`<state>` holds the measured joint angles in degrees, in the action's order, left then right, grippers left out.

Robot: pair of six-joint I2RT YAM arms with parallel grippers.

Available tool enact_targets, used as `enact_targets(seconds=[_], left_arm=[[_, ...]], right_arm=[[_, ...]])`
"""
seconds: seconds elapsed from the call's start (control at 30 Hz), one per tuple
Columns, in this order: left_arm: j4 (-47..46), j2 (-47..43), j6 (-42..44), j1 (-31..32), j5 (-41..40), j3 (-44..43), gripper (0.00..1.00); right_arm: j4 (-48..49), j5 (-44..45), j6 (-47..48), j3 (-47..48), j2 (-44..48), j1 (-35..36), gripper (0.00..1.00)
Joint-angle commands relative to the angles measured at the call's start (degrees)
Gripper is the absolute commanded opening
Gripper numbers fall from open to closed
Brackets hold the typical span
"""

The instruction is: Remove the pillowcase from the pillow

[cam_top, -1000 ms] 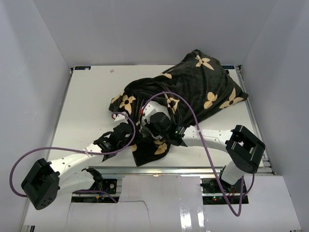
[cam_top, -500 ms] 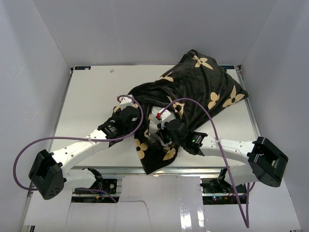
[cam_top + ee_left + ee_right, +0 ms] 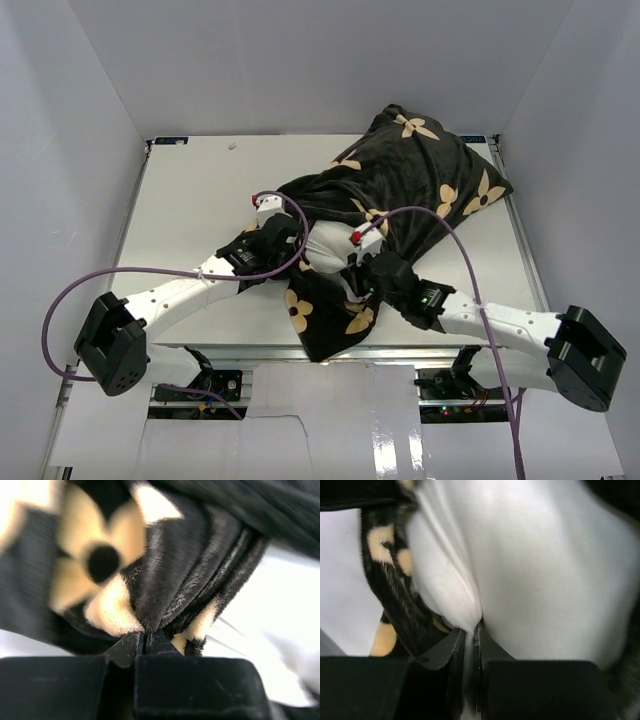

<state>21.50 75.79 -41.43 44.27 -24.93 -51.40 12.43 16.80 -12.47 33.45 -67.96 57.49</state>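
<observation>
white walls box in a pale table (image 3: 180, 200). across it, from the far right corner to the near middle edge, sprawls the black pillowcase (image 3: 420, 180) with tan flowers. the pillow (image 3: 325, 248) shows as a white bulge at the cover's open mouth, near the table's centre. the left gripper (image 3: 144, 640) is clamped on a fold of the pillowcase at the mouth's left side. the right gripper (image 3: 470, 630) pinches a pleat of the pillow's white fabric.
</observation>
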Motion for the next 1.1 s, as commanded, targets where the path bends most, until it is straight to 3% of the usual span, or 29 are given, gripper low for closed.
enact_targets(seconds=[0.0, 0.1, 0.33, 0.67, 0.97, 1.07], left_arm=[[7.94, -1.25, 0.12, -2.16, -7.59, -3.27, 0.00], [9.35, -4.06, -0.14, -5.14, -7.16, -2.05, 0.00], [9.27, -7.85, -1.11, -10.78, -4.78, 2.52, 0.00], [2.94, -2.93, -2.87, -14.74, -2.67, 9.73, 0.00], [-0.66, 0.23, -1.20, -19.74, 1.28, 9.12, 0.00], [-2.33, 1.55, 1.08, -20.27, 4.00, 7.11, 0.00]], right_arm=[[-0.63, 6.59, -4.92, -2.95, 6.69, -5.97, 0.08], [-2.75, 6.14, -7.04, -5.50, 15.19, -13.79, 0.08], [-9.25, 8.25, -5.91, -2.97, 24.80, -18.29, 0.08], [-14.62, 5.88, -1.77, 6.62, 27.18, -18.30, 0.08], [-18.23, 4.30, 1.22, 14.62, 25.60, -18.30, 0.08], [-18.05, -0.35, 1.48, 14.71, 24.55, -18.30, 0.08]])
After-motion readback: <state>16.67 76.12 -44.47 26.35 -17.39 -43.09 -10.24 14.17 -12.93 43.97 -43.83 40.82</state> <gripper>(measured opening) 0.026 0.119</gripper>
